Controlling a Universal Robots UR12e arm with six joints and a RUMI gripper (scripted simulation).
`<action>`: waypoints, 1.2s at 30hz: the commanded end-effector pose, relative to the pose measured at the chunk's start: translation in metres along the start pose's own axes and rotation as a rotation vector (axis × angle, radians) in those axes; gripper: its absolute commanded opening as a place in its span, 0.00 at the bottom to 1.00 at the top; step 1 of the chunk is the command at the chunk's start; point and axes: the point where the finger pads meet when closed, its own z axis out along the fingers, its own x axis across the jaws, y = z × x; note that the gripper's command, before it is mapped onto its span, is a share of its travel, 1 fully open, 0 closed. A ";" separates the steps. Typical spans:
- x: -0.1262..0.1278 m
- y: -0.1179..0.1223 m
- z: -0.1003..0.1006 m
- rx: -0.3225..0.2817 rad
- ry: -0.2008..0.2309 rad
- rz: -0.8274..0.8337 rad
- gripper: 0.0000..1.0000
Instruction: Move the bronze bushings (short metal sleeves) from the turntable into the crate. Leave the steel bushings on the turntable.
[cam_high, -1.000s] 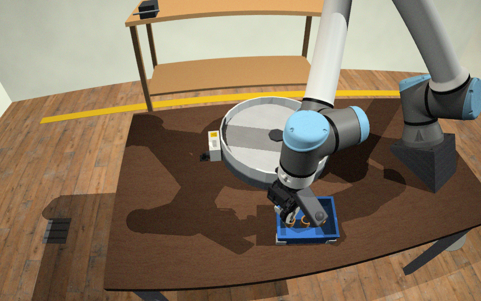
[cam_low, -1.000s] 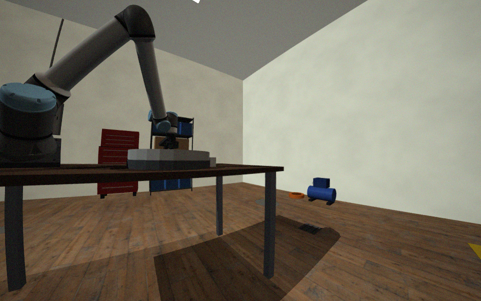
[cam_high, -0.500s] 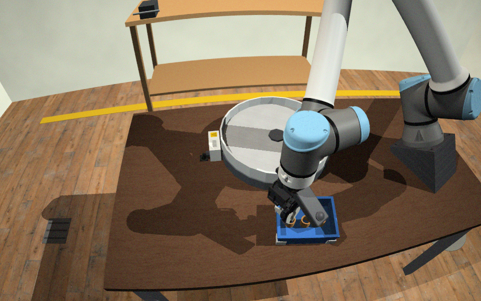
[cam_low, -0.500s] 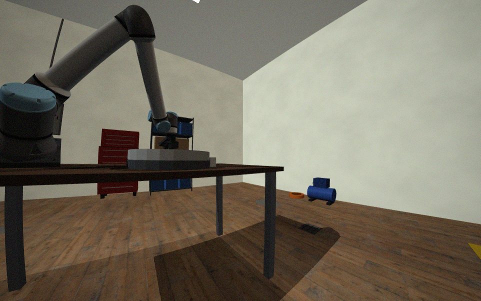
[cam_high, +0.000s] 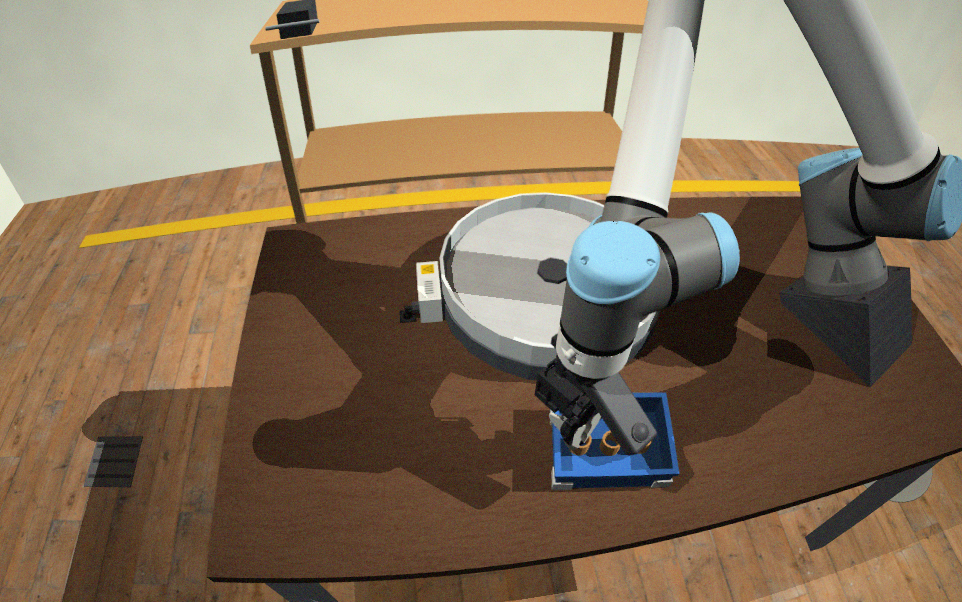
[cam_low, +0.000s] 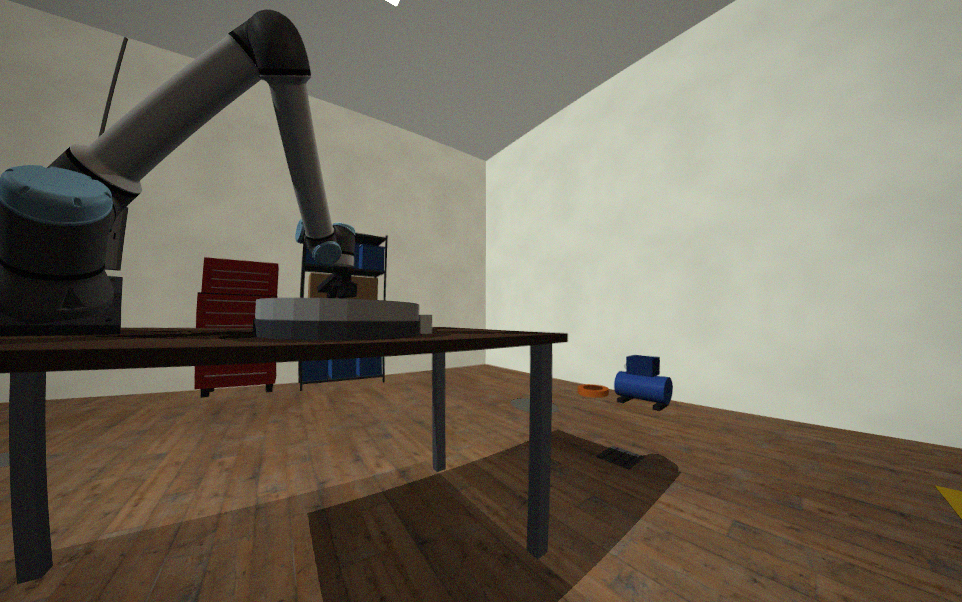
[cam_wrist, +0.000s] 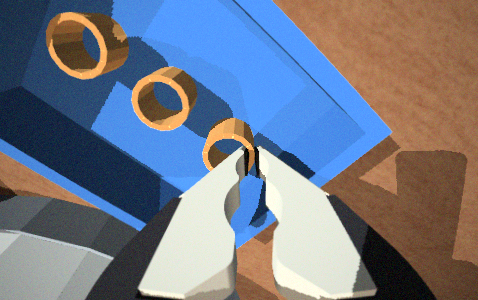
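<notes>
One tabletop (cam_high: 354, 525) (cam_low: 283, 346) (cam_wrist: 420, 75) carries the turntable (cam_high: 489, 339) (cam_low: 333, 319) (cam_wrist: 50, 212) and, near it, your blue crate (cam_high: 610, 467) (cam_wrist: 350, 100). Your end effector (cam_high: 579, 445) (cam_low: 339, 287) (cam_wrist: 251, 148) reaches over the crate, fingertips clamped on the wall of the nearest bronze bushing (cam_high: 586, 444) (cam_wrist: 227, 128). You have a middle bronze bushing (cam_high: 604, 450) (cam_wrist: 187, 85) and a far bronze bushing (cam_high: 646, 447) (cam_wrist: 117, 47) inside the crate, spaced apart.
</notes>
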 end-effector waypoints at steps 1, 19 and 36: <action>-0.001 -0.001 0.002 0.001 -0.001 -0.001 0.00; -0.001 -0.001 0.002 0.001 -0.001 -0.001 0.06; -0.001 -0.001 0.002 0.001 -0.001 -0.001 0.06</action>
